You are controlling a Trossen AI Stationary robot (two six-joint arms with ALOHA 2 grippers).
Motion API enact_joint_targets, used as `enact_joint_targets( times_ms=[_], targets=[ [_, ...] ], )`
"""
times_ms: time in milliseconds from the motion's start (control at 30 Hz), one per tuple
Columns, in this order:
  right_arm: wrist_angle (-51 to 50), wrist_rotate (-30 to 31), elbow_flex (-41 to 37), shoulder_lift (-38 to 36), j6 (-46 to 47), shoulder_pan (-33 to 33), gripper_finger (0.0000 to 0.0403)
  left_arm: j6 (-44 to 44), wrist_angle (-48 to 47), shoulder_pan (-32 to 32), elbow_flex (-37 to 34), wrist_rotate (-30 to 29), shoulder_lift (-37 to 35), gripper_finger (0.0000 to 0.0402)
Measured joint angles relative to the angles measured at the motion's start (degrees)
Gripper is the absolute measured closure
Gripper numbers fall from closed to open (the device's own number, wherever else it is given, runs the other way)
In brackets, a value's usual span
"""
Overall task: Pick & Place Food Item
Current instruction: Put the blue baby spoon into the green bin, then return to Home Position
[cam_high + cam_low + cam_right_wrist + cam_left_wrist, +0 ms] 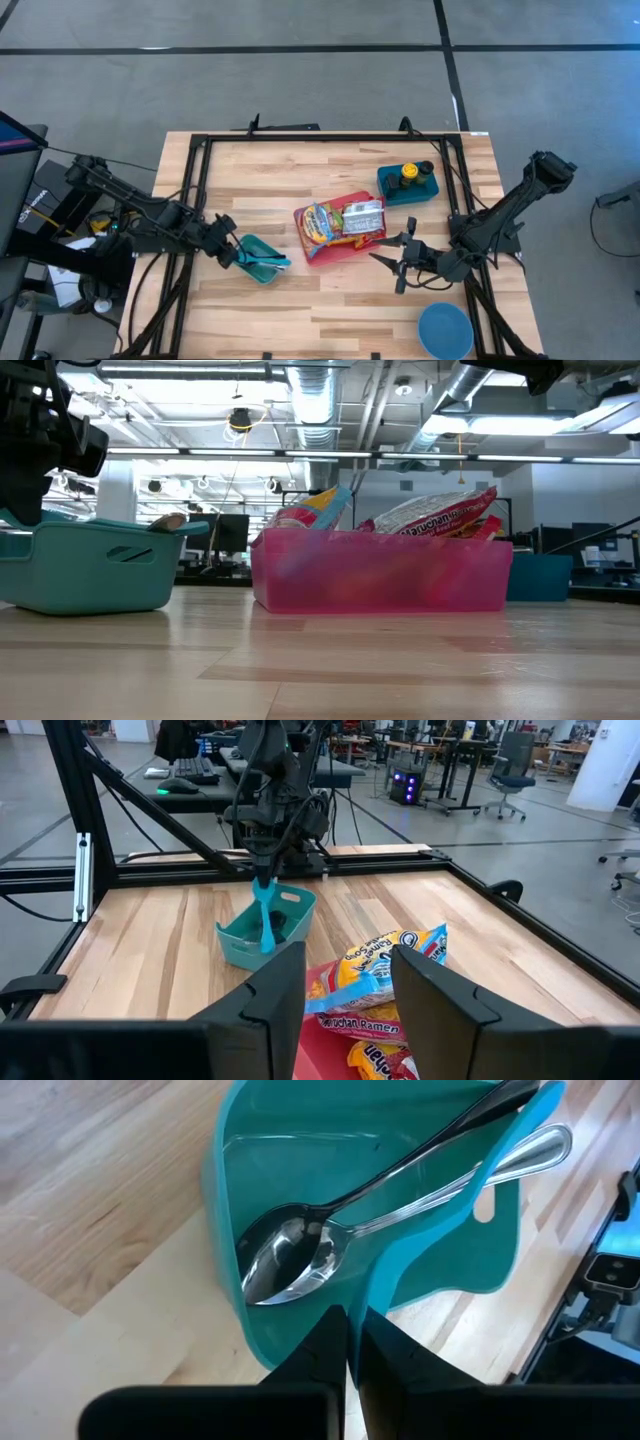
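Lying in the red bin (318, 252), colourful ramen packets (343, 221) face the spread right tool (398, 254).

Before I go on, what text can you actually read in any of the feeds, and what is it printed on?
"Maruchan": on a noodle packet standing in the pink bin, low view.
"...chan Ramen": on a packet beneath the right gripper, first letters hidden.
"...Soup": on the blue and yellow packet, the rest too blurred to read.
The packets in the high view: too small to read.

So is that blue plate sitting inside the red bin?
No, the blue plate lies apart on the table's near edge, while the red bin holds ramen packets.
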Motion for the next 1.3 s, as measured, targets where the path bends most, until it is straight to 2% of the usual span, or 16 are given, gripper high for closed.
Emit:
enact_joint_targets(
  times_ms=[600,1100,1300],
  targets=[
    [0.0,0.0,0.0,0.0,0.3,0.0,0.0260,0.1,-0.6,0.0,0.0,0.1,0.0,0.0377],
    [0.0,0.0,0.0,0.0,0.3,0.0,0.0260,0.2,-0.4,0.0,0.0,-2.1,-0.1,0.0321],
    [0.0,0.0,0.0,0.0,0.3,0.0,0.0260,0.2,0.3,0.0,0.0,-2.1,-0.2,0.0319]
  ],
)
